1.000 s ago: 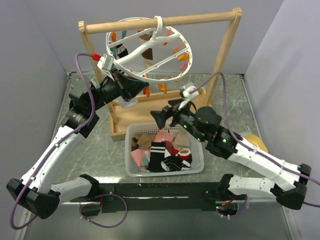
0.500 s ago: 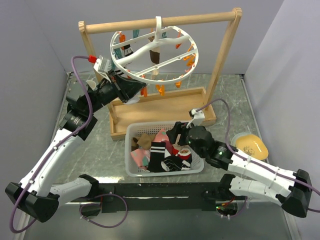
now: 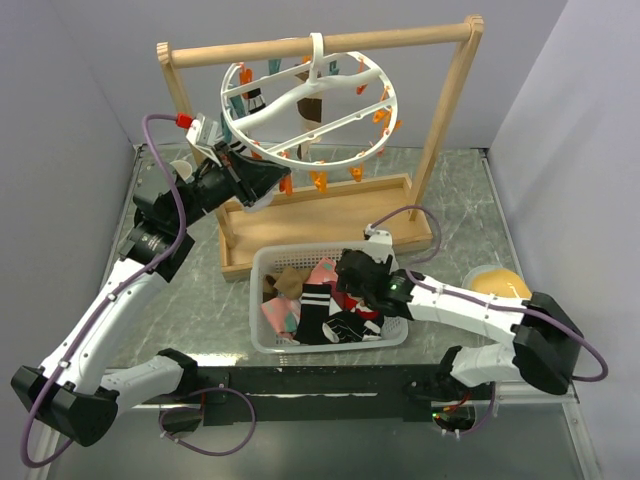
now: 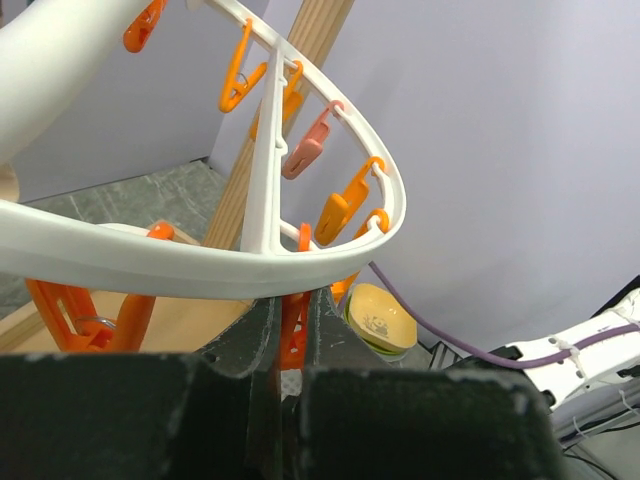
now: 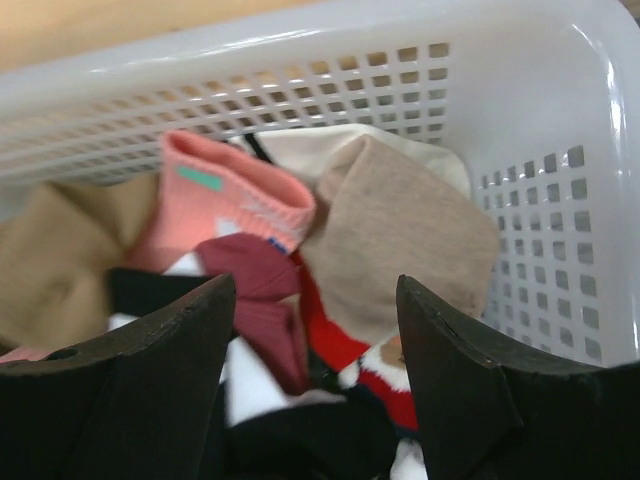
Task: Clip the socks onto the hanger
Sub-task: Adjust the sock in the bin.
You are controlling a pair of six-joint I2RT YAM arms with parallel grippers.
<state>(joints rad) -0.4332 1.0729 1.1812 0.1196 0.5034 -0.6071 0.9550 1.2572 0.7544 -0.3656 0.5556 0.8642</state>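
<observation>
The hanger [image 3: 283, 104], a white ring with orange pegs, hangs by its hook from the wooden bar. A striped sock [image 3: 255, 100] and a brown sock [image 3: 310, 110] hang on it. My left gripper [image 3: 262, 178] is at the ring's lower left rim, shut on an orange peg [image 4: 292, 335] just under the rim [image 4: 150, 262]. Several socks [image 3: 325, 300] lie in a white basket [image 3: 330, 346]. My right gripper [image 3: 350, 275] is open and empty, low over the pile. In the right wrist view the right gripper [image 5: 315, 290] has pink [image 5: 225, 195], maroon [image 5: 255, 270] and beige [image 5: 400, 220] socks in front of its fingers.
The tall wooden frame [image 3: 450, 120] stands on a wooden base [image 3: 330, 215] behind the basket. A yellow bowl [image 3: 490, 280] sits right of the basket, also seen in the left wrist view [image 4: 380, 318]. The basket's perforated wall [image 5: 540, 120] rises close to the right gripper. Grey walls close in both sides.
My right arm has dropped from beside the hanger down into the basket. The hanger ring has shifted slightly right and down. My left gripper stayed at the ring's rim.
</observation>
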